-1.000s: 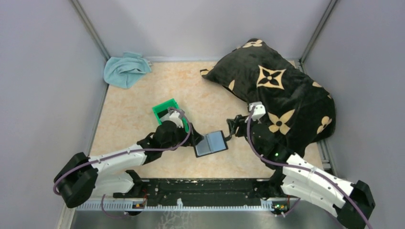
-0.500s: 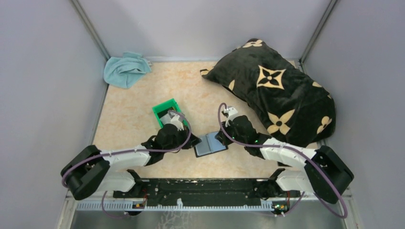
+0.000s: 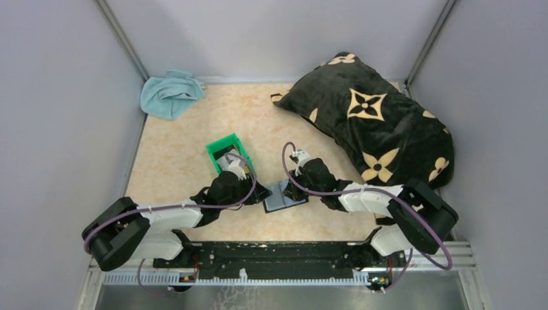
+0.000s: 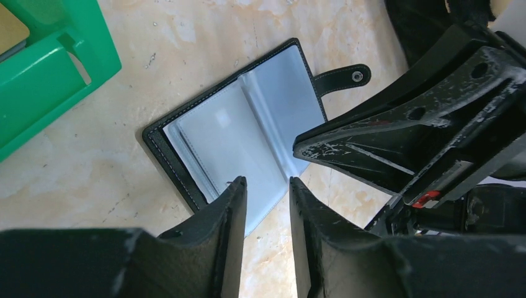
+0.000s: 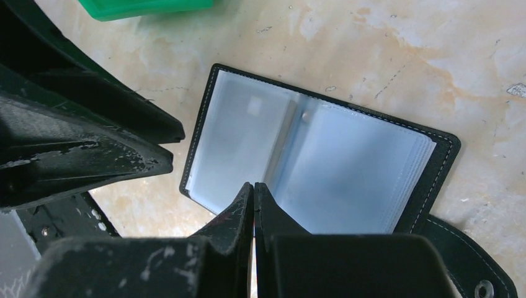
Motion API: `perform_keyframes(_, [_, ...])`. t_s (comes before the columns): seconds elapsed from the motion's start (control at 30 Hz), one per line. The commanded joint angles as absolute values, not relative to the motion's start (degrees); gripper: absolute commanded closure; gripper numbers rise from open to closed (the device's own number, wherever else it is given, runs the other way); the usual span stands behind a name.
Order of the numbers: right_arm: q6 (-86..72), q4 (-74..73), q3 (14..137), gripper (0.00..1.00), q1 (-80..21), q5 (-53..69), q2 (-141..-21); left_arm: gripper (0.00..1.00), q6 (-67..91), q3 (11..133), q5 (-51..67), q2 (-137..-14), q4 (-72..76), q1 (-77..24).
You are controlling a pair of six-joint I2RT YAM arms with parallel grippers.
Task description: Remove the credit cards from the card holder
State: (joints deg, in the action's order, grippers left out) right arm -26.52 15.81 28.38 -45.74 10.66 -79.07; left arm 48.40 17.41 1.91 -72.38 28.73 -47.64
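The card holder (image 3: 285, 198) lies open on the table, black with glossy grey-blue sleeves (image 4: 248, 124) (image 5: 347, 167). No credit cards show clearly inside its sleeves. A tan card face (image 4: 9, 28) shows in the green bin (image 4: 56, 74). My left gripper (image 4: 267, 184) (image 3: 258, 192) hovers over the holder's left page edge, jaws a little apart with nothing between them. My right gripper (image 5: 254, 186) (image 3: 289, 187) is shut, its tip hovering near the holder's middle fold, gripping nothing that I can see.
The green bin (image 3: 226, 150) stands just beyond the left gripper. A black pillow with tan flowers (image 3: 375, 123) fills the back right. A blue cloth (image 3: 169, 93) lies in the back left corner. The holder's snap strap (image 4: 341, 76) sticks out on its right side.
The right arm swung left from beside the pillow over the holder, and its gripper shut. The left gripper's jaws narrowed; the holder stayed put.
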Motion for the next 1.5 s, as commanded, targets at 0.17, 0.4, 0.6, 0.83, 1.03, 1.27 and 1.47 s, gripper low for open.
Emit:
perform_keyframes(0.17, [-27.2, 20.6, 30.9, 1.0, -46.3, 9.8, -81.7, 0.7, 49.2, 17.2, 0.6, -72.7, 29.1, -47.7])
perform_keyframes(0.4, [-26.9, 20.7, 29.8, 1.0, -46.3, 8.1, -82.3, 0.7, 49.6, 17.7, -1.4, -73.3, 25.7, -47.7])
perform_keyframes(0.6, [-26.9, 20.7, 29.7, 1.0, -46.3, 8.0, -82.4, 0.84, 50.6, 17.9, -1.0, -75.4, 25.9, -47.7])
perform_keyframes(0.83, [-27.7, 21.3, 29.3, 1.0, -46.3, 8.3, -83.1, 1.0, 50.6, 18.5, 0.8, -77.1, 27.0, -47.7])
perform_keyframes(1.03, [-28.0, 21.8, 28.8, 1.0, -46.3, 8.4, -83.6, 1.0, 50.7, 18.3, 0.4, -77.9, 27.1, -47.7])
perform_keyframes(1.27, [-27.9, 22.0, 28.6, 1.0, -46.3, 8.2, -84.1, 1.0, 50.4, 18.5, -0.1, -78.0, 26.4, -47.6])
perform_keyframes(1.47, [-28.1, 22.6, 28.4, 1.0, -46.3, 8.4, -84.8, 1.0, 50.1, 18.7, 0.1, -78.0, 26.1, -47.6])
